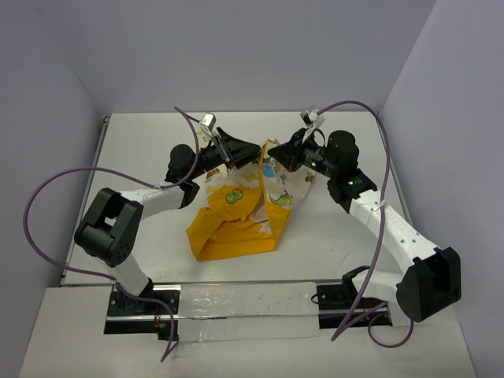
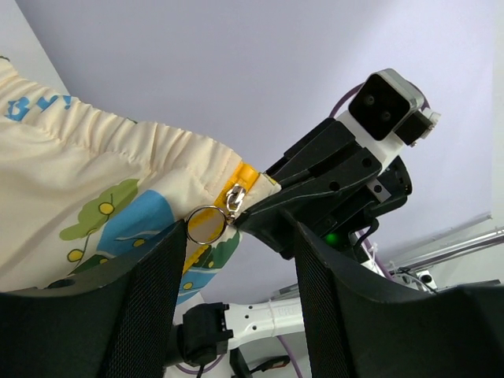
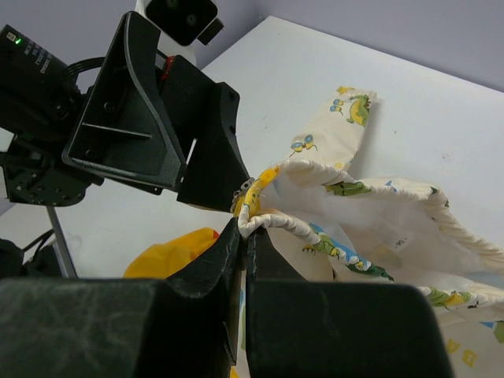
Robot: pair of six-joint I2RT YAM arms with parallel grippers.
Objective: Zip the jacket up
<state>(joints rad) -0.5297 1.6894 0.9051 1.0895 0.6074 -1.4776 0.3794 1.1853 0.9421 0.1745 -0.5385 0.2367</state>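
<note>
The jacket (image 1: pixel 272 189) lies mid-table, cream animal-print fabric raised at the back and its yellow lining (image 1: pixel 228 232) spread toward the front. My right gripper (image 1: pixel 276 154) is shut on the jacket's rolled cream edge (image 3: pixel 295 224) beside the yellow zipper tape; its fingertips (image 3: pixel 256 244) are pressed together. My left gripper (image 1: pixel 236 150) faces it from the left. In the left wrist view its jaws stand open (image 2: pixel 240 235), and the round metal zipper pull ring (image 2: pixel 206 224) hangs just at the tip of its left finger (image 2: pixel 150 291), not pinched. The right gripper's black fingers (image 2: pixel 315 185) hold the fabric just beyond.
The white table (image 1: pixel 142 157) has walls close behind and at both sides. Purple cables (image 1: pixel 47 197) loop from each arm, the right one (image 1: pixel 383 205) arching over the back. The two grippers nearly touch above the jacket.
</note>
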